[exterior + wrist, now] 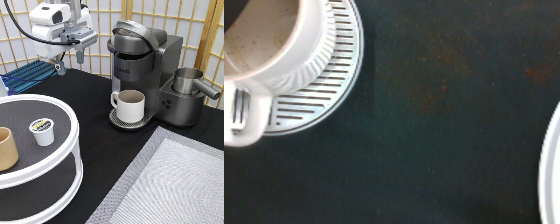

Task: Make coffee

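The coffee machine [145, 75] serves as the landmark: a dark grey brewer standing on the black table [95, 100] toward the exterior view's top, right of centre. A cream-white mug [129, 105] with a handle sits on its round slotted drip tray [120, 122], directly under the brew head, handle turned to the exterior view's left. In the wrist view the same mug [261, 55] and the ribbed tray [321, 95] appear from above, with bare black table beside them.

The gripper [70, 60] hangs in the air to the machine's left, well above the table and apart from everything; its two fingers point downward with a gap between them, and nothing is held.

The coffee pod [42, 131] (white cup, dark foil top with yellow print) stands upright well to the machine's lower left, on the upper shelf of a round white two-tier turntable [60, 165]. A tan handleless cup [7, 148] stands on the same shelf, farther from the machine than the pod. A steel milk jug [189, 80] sits at the machine's right side, and a grey woven mat [170, 185] lies below the machine.
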